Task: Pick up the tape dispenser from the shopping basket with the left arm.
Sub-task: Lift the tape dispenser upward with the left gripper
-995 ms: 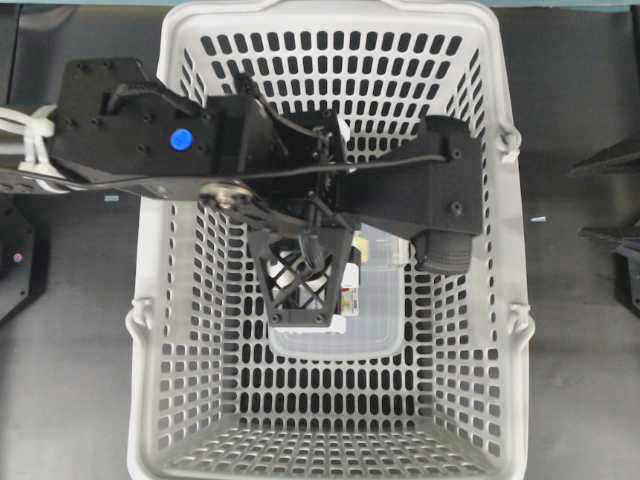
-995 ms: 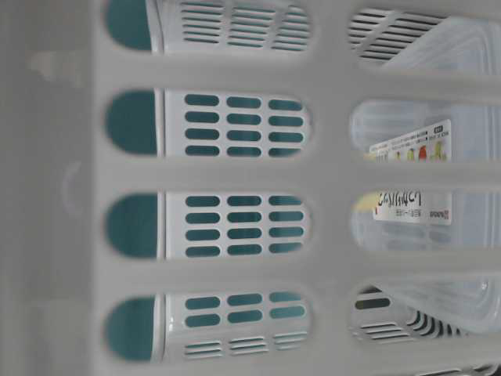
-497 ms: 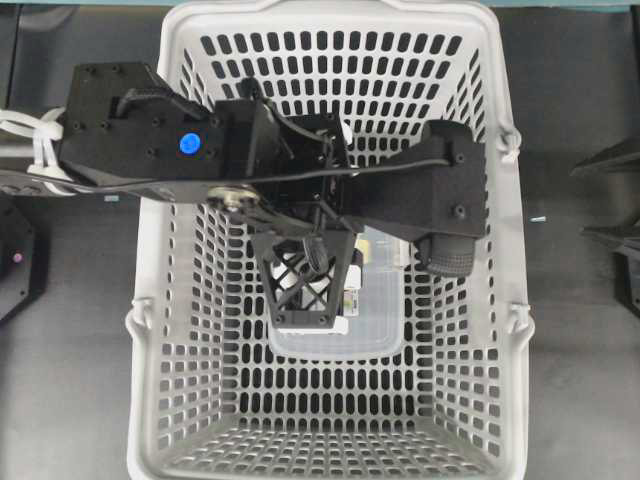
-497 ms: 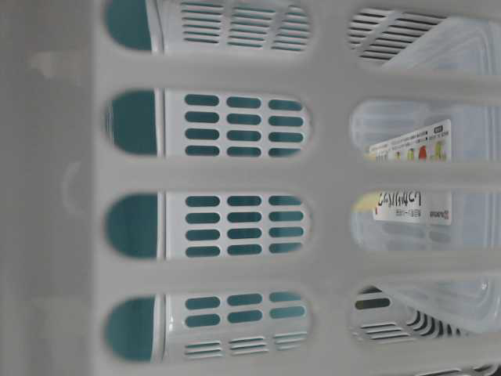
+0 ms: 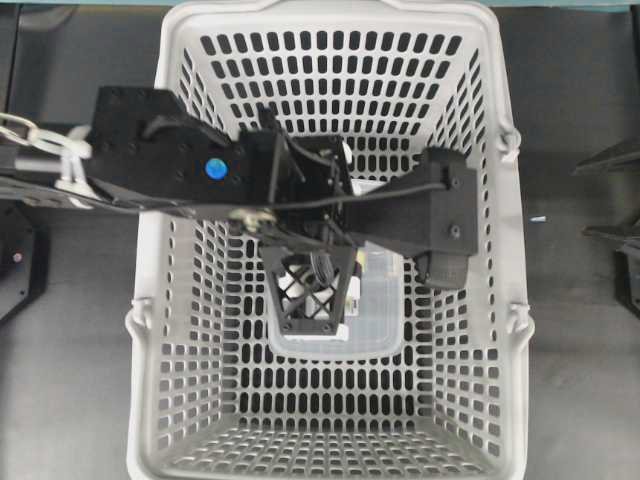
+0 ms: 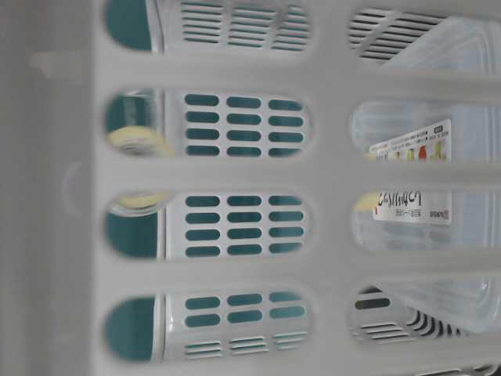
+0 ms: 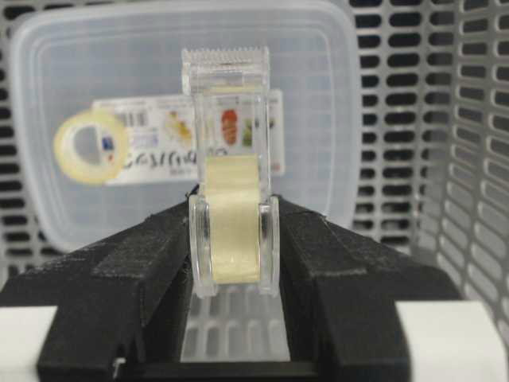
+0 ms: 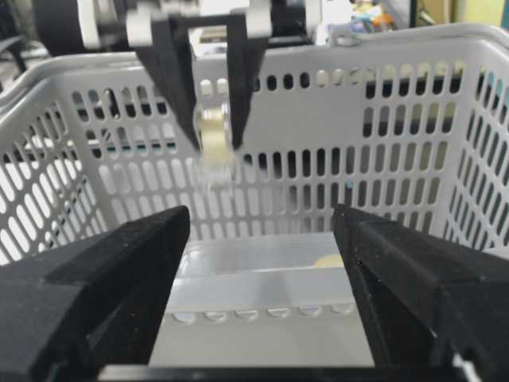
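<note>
**Risks.** The main hazard was judged to be slippage. The left gripper (image 7: 235,231) bore on the smooth clear side walls of the tape dispenser (image 7: 233,199), and only around its tape-roll end. The serrated cutter end projected well beyond the fingertips. A jolt or sudden acceleration could pivot the dispenser between the pads or drop it. A second hazard was a snag on the wall or rim of the shopping basket (image 5: 150,250) if the arm moved sideways before rising clear.

**Position.** The dispenser sat upright between the left fingers, clamped on both sides, and roughly centred. The right wrist view showed it hanging (image 8: 215,131) clear of the basket floor, against the upper slots of the far wall. It appeared not yet above the rim.

**Other items.** Beneath it, a clear lidded container (image 7: 334,95) lay flat on the basket floor, with a loose tape ring (image 7: 89,146) lying on top of it.

**Right gripper.** The right gripper (image 8: 262,239) stood outside the basket with its jaws wide apart, holding nothing.
</note>
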Robot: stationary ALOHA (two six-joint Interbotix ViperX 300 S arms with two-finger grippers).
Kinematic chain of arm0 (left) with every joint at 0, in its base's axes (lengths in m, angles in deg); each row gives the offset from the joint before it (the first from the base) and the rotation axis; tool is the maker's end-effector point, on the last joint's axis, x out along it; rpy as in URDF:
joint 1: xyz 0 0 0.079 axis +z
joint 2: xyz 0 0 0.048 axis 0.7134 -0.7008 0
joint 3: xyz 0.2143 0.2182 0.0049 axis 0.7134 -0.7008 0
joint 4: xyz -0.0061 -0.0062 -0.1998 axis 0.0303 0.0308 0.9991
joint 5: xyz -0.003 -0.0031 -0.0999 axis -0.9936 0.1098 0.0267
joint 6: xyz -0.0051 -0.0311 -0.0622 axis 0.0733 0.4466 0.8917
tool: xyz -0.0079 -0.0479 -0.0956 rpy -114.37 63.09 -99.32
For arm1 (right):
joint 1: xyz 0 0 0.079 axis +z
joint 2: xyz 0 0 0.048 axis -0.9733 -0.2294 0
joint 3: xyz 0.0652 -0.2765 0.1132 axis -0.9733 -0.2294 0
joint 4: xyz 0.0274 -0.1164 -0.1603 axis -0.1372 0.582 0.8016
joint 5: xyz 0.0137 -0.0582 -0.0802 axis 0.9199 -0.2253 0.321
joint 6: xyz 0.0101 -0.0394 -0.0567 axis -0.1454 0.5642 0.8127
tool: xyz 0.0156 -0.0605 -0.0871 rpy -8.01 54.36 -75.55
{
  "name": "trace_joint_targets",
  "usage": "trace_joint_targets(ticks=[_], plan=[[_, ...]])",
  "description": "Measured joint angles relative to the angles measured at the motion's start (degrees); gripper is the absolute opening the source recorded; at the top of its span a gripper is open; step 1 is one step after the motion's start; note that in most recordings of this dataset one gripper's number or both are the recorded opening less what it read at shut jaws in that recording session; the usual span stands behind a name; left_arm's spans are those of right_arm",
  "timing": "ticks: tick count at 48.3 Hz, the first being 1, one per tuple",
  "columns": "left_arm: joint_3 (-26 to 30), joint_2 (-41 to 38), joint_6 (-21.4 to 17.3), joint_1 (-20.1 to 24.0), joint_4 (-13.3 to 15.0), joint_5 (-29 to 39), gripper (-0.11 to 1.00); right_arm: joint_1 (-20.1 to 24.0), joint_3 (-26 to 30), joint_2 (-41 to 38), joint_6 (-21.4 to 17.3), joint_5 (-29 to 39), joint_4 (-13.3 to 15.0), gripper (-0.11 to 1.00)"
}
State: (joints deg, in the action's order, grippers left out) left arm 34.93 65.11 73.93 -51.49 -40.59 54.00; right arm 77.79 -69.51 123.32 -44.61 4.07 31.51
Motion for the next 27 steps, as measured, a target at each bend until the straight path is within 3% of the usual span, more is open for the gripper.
trace_joint_targets(ticks=[14, 27], plan=[[-8.79, 1.05, 0.0, -0.18, 0.0, -5.71, 0.28, -0.09, -0.44, 0.18, 0.0, 0.09, -0.09, 0.71], [-10.11, 1.67, 0.0, -0.18, 0.0, -7.03, 0.28, -0.09, -0.7, 0.44, 0.0, 0.0, 0.0, 0.71]])
